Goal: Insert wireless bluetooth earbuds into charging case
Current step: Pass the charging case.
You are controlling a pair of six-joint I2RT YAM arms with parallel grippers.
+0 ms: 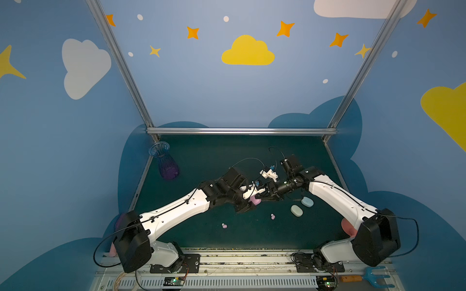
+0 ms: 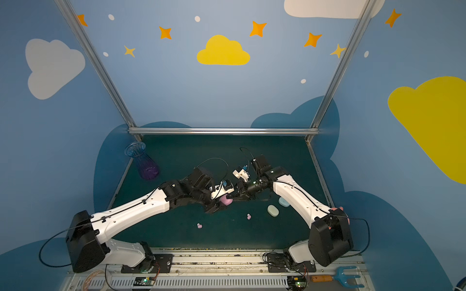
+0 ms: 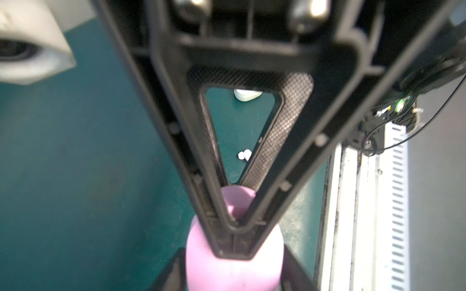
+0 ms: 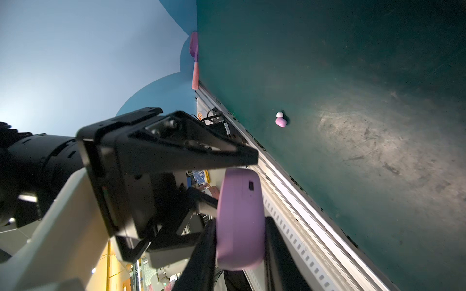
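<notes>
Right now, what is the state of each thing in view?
Pink case: closed, held aloft.
Right hand: shut on pink case.
Left hand: at pink case, grip unclear.
Green case: closed, on mat.
Blue case: closed, on mat.
Two pink earbuds: loose on mat.
Vase: upright.

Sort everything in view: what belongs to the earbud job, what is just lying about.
Job: pink case; pink earbud nearer the front; pink earbud nearer the cases; pale green case; blue case.
Lying about: glass vase; blue toy fork; pink utensil.
</notes>
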